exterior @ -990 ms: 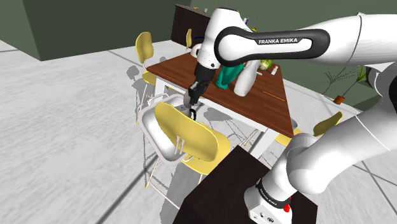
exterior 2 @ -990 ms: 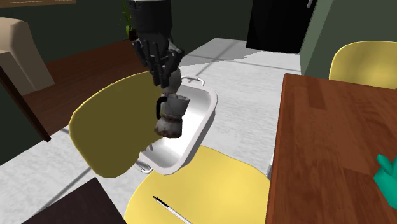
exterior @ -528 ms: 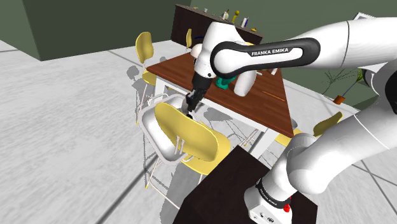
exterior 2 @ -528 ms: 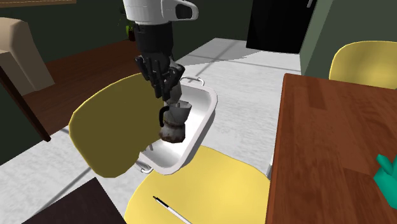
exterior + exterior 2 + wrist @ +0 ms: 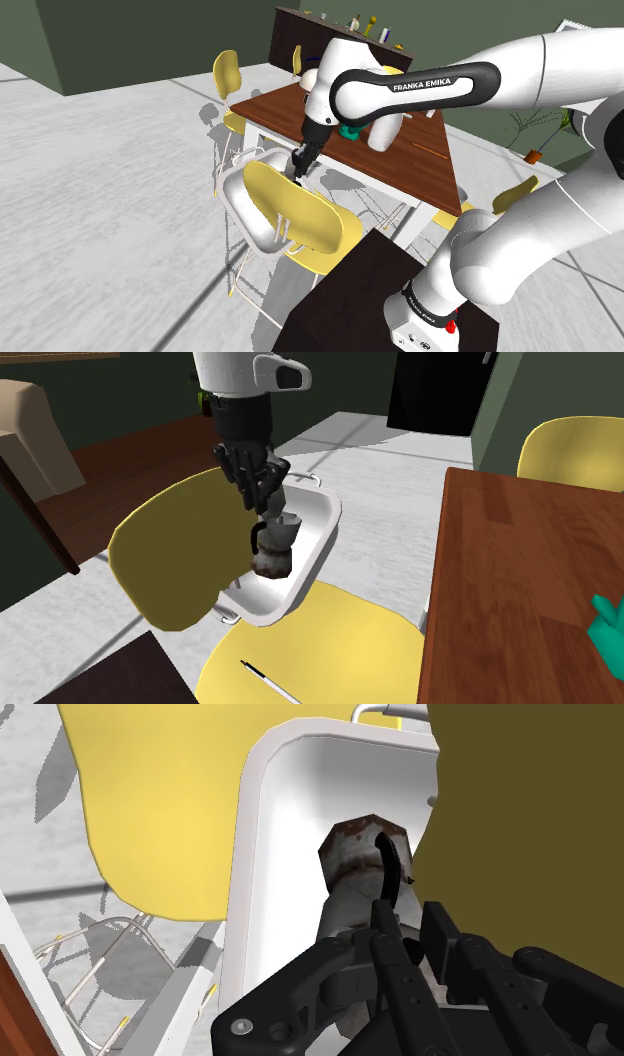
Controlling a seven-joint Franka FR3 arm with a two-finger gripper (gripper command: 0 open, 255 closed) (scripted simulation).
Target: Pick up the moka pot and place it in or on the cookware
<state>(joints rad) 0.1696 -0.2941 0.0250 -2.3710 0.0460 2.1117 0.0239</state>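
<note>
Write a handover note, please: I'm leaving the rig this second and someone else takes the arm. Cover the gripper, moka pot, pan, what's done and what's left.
Gripper: shut on the moka pot, gripping it near the top.
Moka pot: roughly upright, low inside the white pan. I cannot tell whether its base touches the pan floor.
Done: pot picked up and positioned in the pan.
Left: probably lower it if needed, open the fingers, lift clear.

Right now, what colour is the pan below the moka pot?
The pan is white, clearest in the second exterior view.
</note>
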